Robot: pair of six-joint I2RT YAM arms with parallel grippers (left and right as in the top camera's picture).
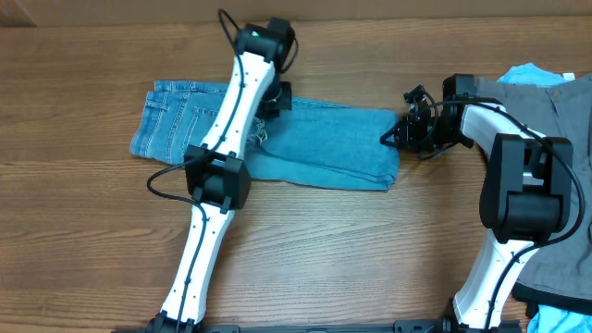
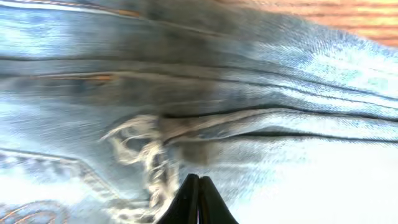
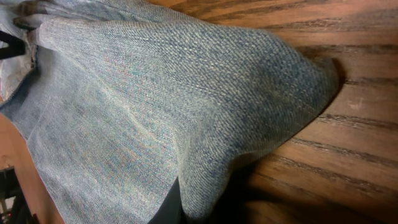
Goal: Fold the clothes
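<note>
Fingertips of the left gripper [image 2: 199,190] are pressed together, low over the denim just beside the frayed hem [image 2: 146,155]; whether any cloth is pinched between them cannot be told from the left wrist view. The right gripper [image 1: 400,132] sits at the right-hand end of the jeans [image 1: 324,153], closed, and appears to hold the rounded fold there: in the right wrist view the denim bulges up off the table [image 1: 92,231] with shadow under it and runs down to the fingers. The jeans lie flat across the middle of the table, waist and pockets to the left, legs doubled back so the frayed hem rests near the middle of the garment. Judgement: first fold of the jeans done, bundle still long; at least one more fold looks needed to make it compact. Further right, well apart from the jeans, the grey trousers [image 1: 564,157] lie spread and unfolded, with a bright-blue garment [image 1: 529,72] showing behind them. Both look untouched, so most of the task remains.
</note>
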